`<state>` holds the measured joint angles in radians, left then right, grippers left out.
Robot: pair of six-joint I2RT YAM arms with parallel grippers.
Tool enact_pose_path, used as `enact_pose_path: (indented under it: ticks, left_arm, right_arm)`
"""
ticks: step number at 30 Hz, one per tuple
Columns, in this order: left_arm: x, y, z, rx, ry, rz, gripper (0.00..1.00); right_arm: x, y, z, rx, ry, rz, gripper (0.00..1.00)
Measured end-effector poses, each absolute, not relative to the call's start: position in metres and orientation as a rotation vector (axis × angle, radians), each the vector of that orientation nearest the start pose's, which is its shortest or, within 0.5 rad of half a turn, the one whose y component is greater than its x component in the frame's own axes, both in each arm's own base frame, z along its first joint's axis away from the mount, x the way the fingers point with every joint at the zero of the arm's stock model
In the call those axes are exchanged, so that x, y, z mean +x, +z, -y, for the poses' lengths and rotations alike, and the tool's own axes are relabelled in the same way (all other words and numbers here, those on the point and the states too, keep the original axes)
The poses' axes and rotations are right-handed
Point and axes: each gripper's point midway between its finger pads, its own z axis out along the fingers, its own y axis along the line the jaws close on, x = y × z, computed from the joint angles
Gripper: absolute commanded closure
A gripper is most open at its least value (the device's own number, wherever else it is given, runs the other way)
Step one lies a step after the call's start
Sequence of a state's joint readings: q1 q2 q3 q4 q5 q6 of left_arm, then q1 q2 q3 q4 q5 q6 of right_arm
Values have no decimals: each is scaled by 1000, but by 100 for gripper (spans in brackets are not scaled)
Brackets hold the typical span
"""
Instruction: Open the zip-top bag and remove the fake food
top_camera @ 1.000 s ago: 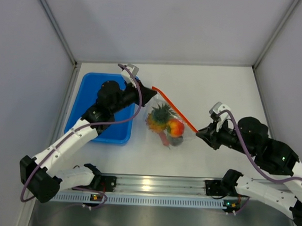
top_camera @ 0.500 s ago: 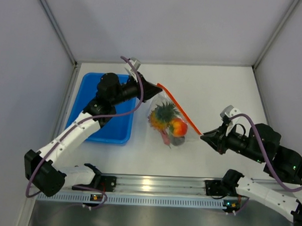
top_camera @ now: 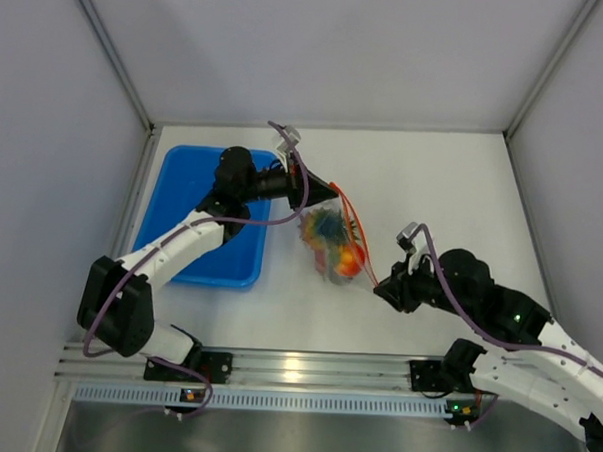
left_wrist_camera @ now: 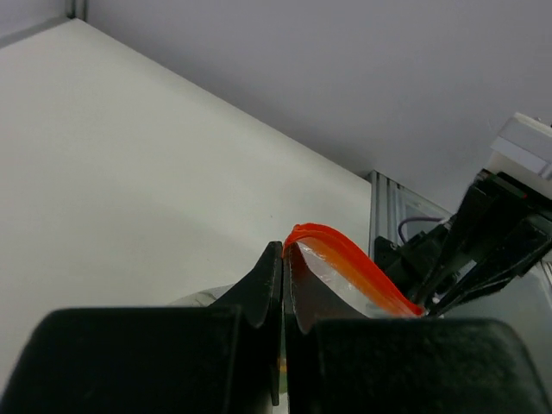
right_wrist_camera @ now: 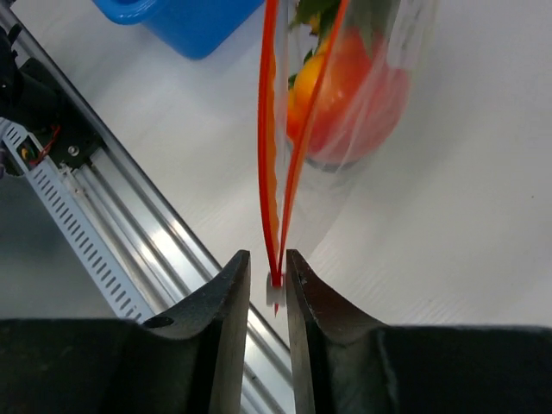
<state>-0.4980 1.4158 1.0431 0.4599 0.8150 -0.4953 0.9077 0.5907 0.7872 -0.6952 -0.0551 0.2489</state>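
The zip-top bag (top_camera: 331, 239) hangs between both grippers, clear plastic with an orange-red zip strip (top_camera: 360, 241) along its top. The fake food (top_camera: 347, 261) shows through it: an orange round piece (right_wrist_camera: 345, 95) and green leafy pieces. My left gripper (top_camera: 330, 190) is shut on the strip's far end (left_wrist_camera: 297, 233). My right gripper (top_camera: 377, 289) stands at the strip's near end. Its jaws (right_wrist_camera: 266, 263) are slightly apart around the small white slider (right_wrist_camera: 274, 291), with a thin gap showing on one side. The two strip halves spread apart above the slider.
A blue tray (top_camera: 183, 196) lies at the left, under the left arm. The aluminium rail (top_camera: 295, 368) runs along the near edge, close under the right gripper. White walls close the table in at left, right and back.
The two grippers have come closer together, the left moving right and the right moving left. The bag hangs narrower and its strip bows. The right jaws have loosened a little.
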Motion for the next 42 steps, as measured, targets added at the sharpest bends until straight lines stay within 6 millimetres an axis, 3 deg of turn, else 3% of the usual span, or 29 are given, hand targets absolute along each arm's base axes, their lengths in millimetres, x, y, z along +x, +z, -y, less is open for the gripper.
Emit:
enact_pose_path:
  ticks: [1, 4, 9, 17, 24, 29, 34, 42]
  left_arm:
    - [292, 315, 323, 748, -1391, -1525, 100]
    - [283, 307, 326, 823, -1442, -1518, 100]
    - [271, 305, 328, 906, -1490, -1484, 100]
    - [263, 307, 328, 957, -1514, -1455, 100]
    - [259, 306, 327, 981, -1527, -1447, 100]
    - [255, 306, 327, 1000, -1539, -1442, 100]
    - [254, 306, 327, 1009, -1546, -1439, 100]
    - [255, 304, 328, 1016, -1557, -1445, 100]
  right_arm:
    - [126, 212, -193, -718, 752, -2033, 65]
    - [139, 217, -192, -647, 712, -2015, 57]
    - [165, 229, -186, -516, 603, -1999, 54]
    - [195, 257, -196, -448, 539, -1950, 52]
    - [216, 285, -182, -369, 484, -1878, 51]
    - [240, 281, -170, -340, 476, -1906, 50]
    - [238, 267, -183, -435, 571, -1949, 46]
    - [229, 266, -191, -490, 634, -1925, 46]
